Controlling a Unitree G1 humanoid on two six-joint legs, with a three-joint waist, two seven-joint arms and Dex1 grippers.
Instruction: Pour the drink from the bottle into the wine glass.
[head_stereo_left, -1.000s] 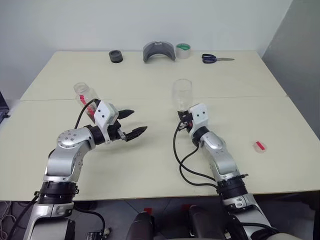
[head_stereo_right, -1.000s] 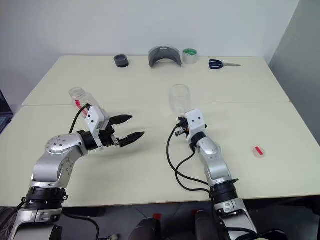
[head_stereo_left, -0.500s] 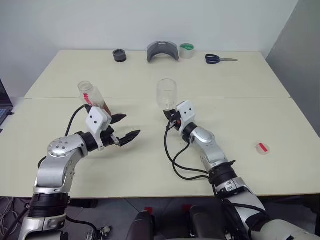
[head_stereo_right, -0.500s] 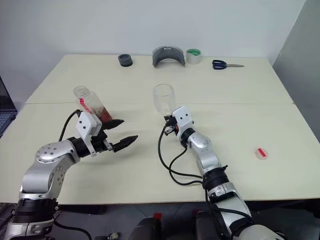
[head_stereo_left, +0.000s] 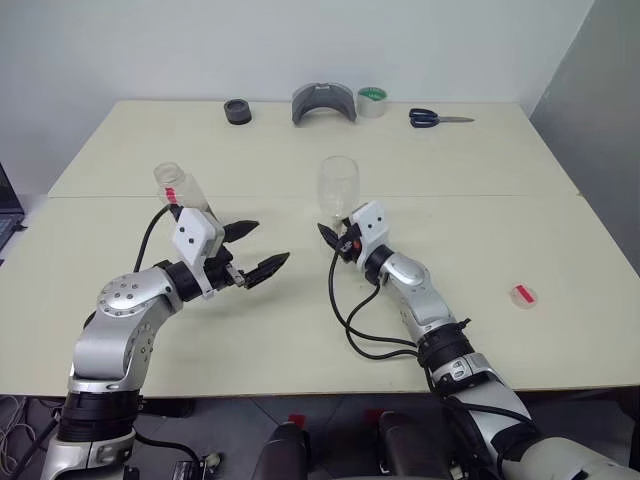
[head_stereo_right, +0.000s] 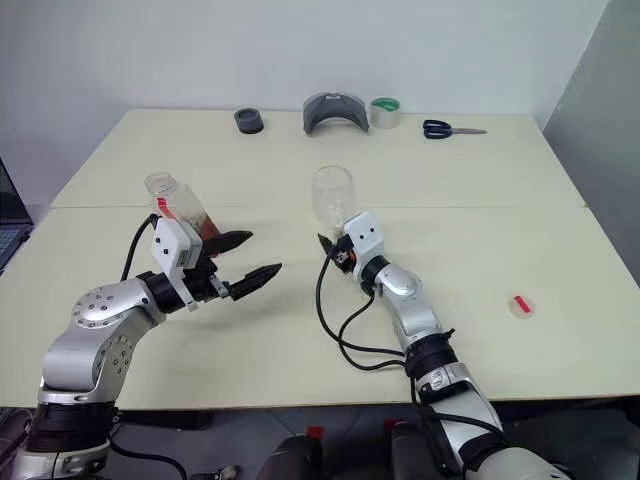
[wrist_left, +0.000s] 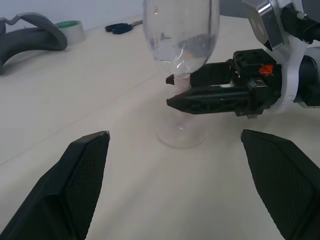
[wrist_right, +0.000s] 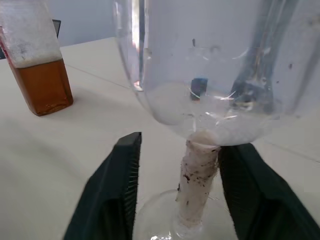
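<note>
1. The wine glass (head_stereo_left: 338, 187) stands upright near the middle of the pale table (head_stereo_left: 480, 230), its bowl empty.
2. The right gripper (head_stereo_left: 334, 238) is at the glass's stem – its two black fingers (wrist_right: 117, 190) sit one on each side of the stem with a gap showing between only one finger and the glass, so the jaws are loosened and grasp nothing.
3. The stem looks whitish and smudged in the right wrist view, and the round foot rests flat on the table.
4. The bottle (head_stereo_left: 178, 192) stands on the table on the robot's left, well apart from the glass, uncapped, with a red strip down its side.
5. The drink (wrist_right: 44, 85) fills the lower part of the bottle – amber-brown, with foam clinging to the wall above it.
6. The left gripper (head_stereo_left: 255, 248) hovers just in front of the bottle, pointing toward the glass, its fingers spread wide and empty.
7. In the left wrist view the glass and the right gripper lie straight ahead between the left fingers (wrist_left: 75, 187).
8. A small pink-red cap (head_stereo_left: 520, 294) lies on the table far to the robot's right.
9. Along the far edge of the table are a small black ring (head_stereo_left: 237, 111), a grey curved object (head_stereo_left: 323, 102), a roll of tape (head_stereo_left: 372, 100) and blue-handled scissors (head_stereo_left: 435, 118).
</note>
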